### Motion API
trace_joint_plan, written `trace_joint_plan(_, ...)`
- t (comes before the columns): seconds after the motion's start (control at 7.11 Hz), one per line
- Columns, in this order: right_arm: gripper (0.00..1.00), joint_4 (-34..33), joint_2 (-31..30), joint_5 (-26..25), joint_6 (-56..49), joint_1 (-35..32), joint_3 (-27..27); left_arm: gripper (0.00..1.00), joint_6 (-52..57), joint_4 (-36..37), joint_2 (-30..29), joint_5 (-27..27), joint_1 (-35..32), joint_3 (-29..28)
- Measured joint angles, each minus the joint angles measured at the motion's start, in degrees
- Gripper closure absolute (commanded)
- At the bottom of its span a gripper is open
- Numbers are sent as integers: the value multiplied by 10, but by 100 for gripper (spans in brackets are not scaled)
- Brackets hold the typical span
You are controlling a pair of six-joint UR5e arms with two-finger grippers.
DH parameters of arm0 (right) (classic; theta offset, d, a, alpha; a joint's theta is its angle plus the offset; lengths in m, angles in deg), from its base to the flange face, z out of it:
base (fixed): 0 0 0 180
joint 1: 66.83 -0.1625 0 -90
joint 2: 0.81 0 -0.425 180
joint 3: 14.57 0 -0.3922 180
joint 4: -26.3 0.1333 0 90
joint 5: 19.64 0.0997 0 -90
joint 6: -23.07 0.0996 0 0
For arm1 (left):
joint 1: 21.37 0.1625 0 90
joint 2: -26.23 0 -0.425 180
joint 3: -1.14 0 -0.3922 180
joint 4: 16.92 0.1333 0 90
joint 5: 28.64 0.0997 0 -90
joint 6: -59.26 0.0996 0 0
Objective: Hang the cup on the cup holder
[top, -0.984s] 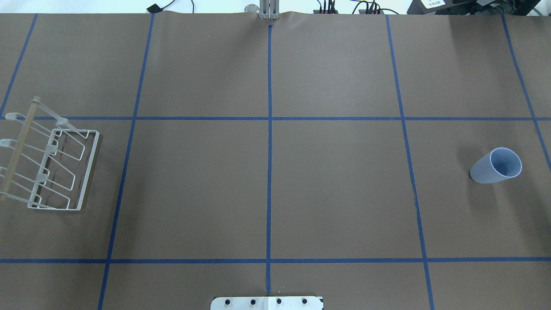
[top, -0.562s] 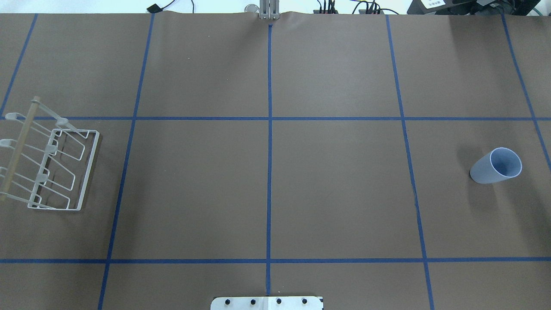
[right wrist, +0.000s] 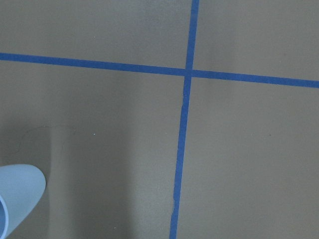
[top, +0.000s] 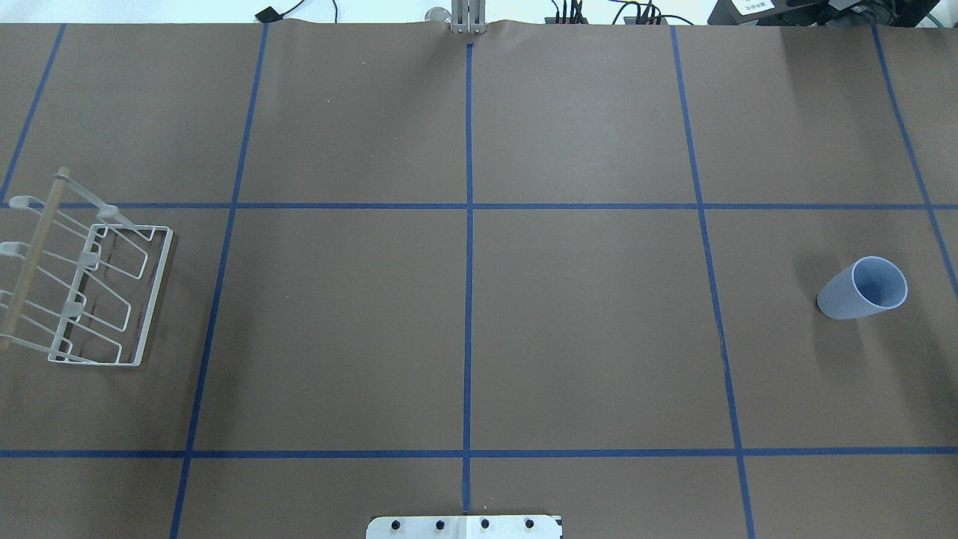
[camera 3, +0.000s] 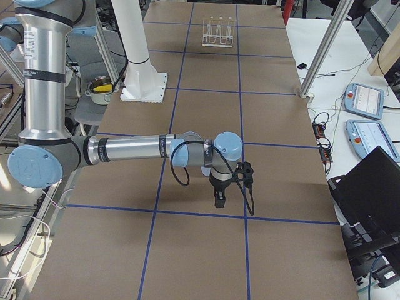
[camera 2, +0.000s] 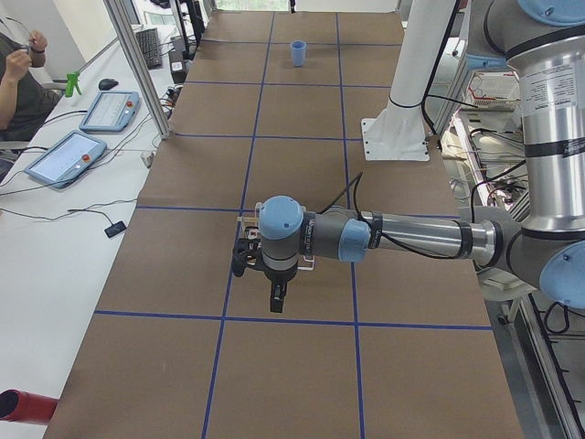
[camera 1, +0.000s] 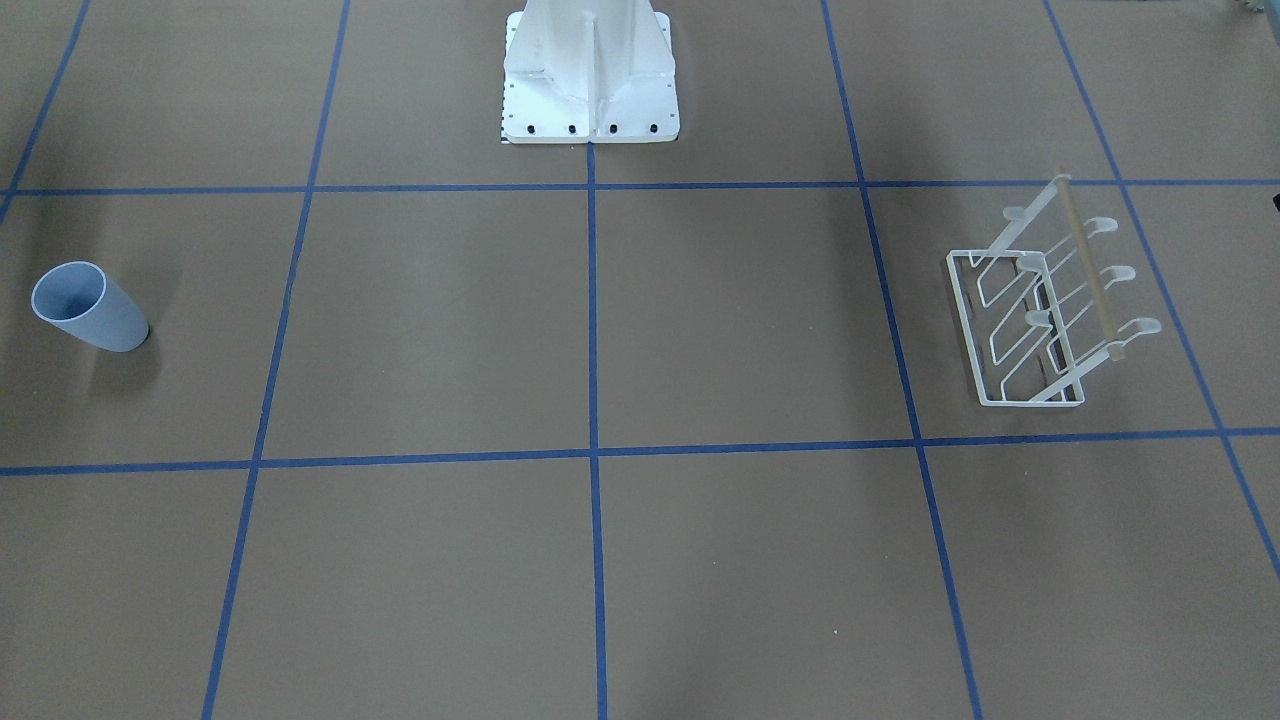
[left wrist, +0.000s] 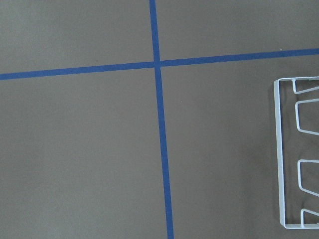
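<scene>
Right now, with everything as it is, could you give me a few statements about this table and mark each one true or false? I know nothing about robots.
1. The cup stands upright, mouth up. True.
2. A cup already hangs on the cup holder. False: its prongs are bare.
3. The cup and the cup holder sit near opposite ends of the table. True.
4. A tool is gripping the cup. False: the cup stands alone and nothing touches it.
</scene>
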Motion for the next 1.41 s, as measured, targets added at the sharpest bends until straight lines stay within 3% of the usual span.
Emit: trace_joint_plan(1.41,0,0,0,3,15,33,-9,2,1,1,-15,-4,0,0)
